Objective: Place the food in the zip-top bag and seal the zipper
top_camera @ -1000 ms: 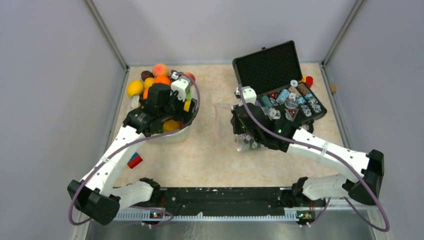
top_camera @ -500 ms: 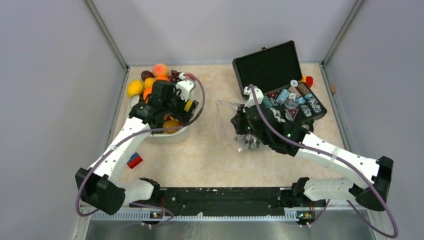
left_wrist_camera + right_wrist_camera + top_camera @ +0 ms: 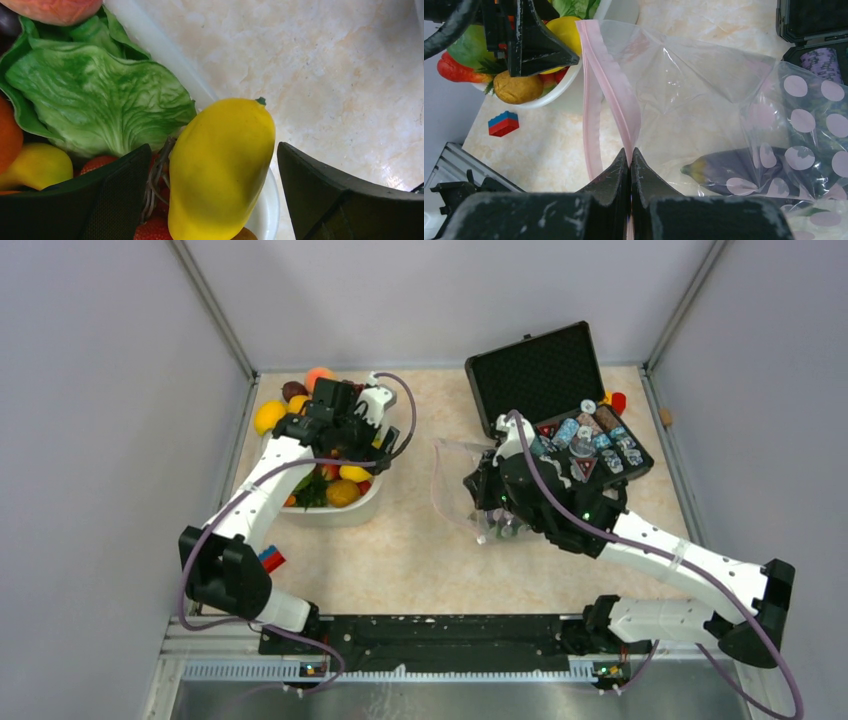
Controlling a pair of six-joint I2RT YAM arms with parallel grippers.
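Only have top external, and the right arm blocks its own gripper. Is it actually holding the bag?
Observer: Yes. The right wrist view shows the right gripper shut on the pink zipper of the zip-top bag.
Operator: Any food in it yet?
Observer: A dark purple eggplant shows through the clear plastic, apparently inside.
Operator: Left gripper has something?
Observer: Not gripped. The left gripper is open, with the yellow mango-like fruit between its fingers at the white basin rim.
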